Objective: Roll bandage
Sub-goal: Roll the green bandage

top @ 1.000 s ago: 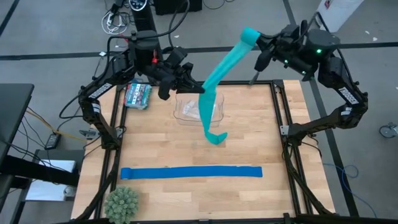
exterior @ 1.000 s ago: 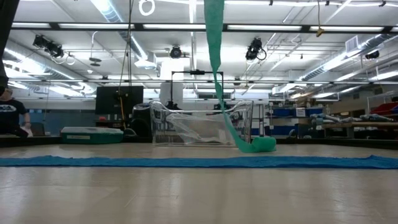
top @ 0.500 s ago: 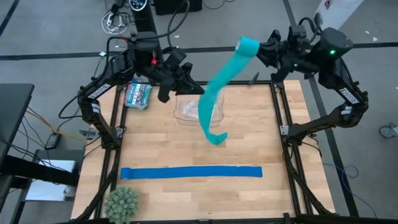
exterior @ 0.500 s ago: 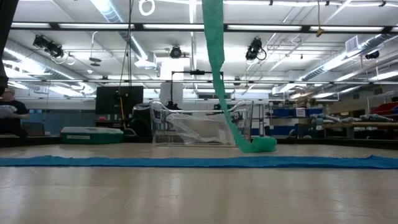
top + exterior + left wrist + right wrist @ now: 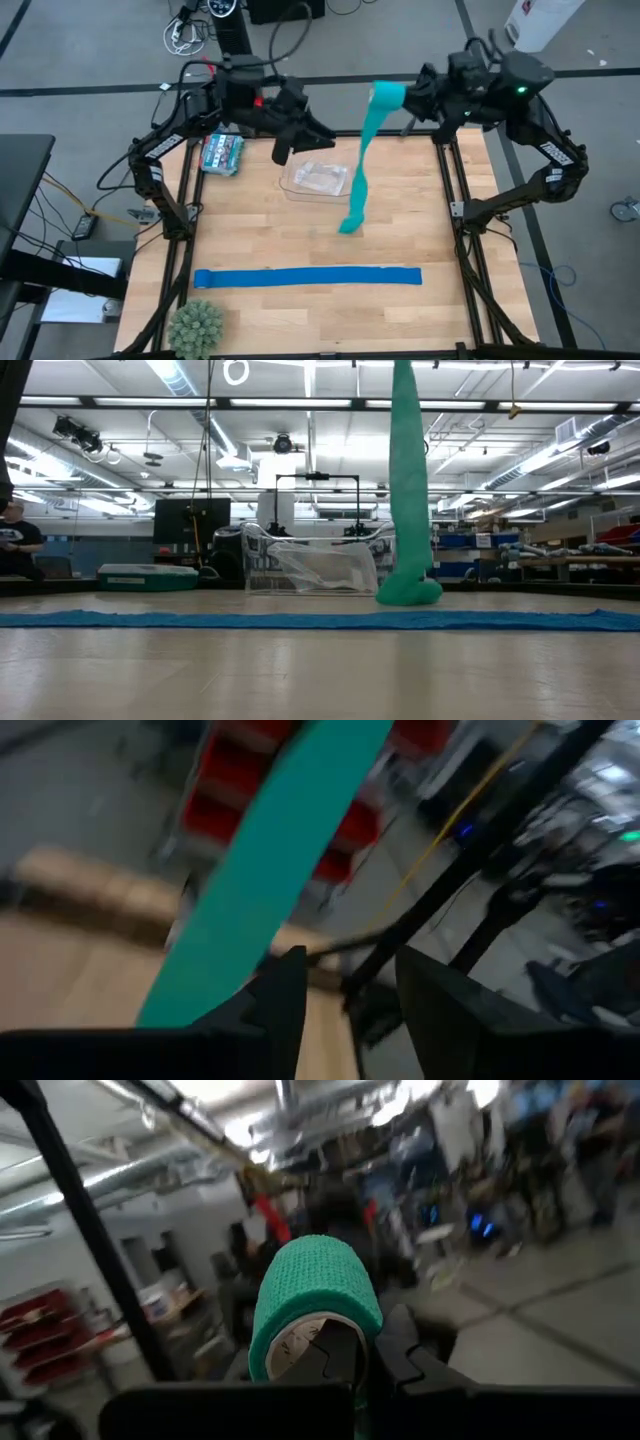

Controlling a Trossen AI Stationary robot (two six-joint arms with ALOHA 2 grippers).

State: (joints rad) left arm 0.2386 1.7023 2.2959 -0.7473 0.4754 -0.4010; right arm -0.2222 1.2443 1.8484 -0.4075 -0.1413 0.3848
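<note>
Now one bandage [image 5: 359,170] hangs from the right tool [image 5: 405,97], which pinches its rolled end high over the worktop's [image 5: 420,240] far edge. Left tool [image 5: 318,133] is spread, empty. One blue strip [image 5: 307,277] lies near.

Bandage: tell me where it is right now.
In the high view the bandage hangs from the right gripper above the table's far edge, its loose end resting on the wood just right of the clear plastic tray.

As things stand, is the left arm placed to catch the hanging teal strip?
Probably yes. The left pincer is open, raised beside the bandage that hangs from the right pincer, with nothing between them; only the clear container sits below.
</note>
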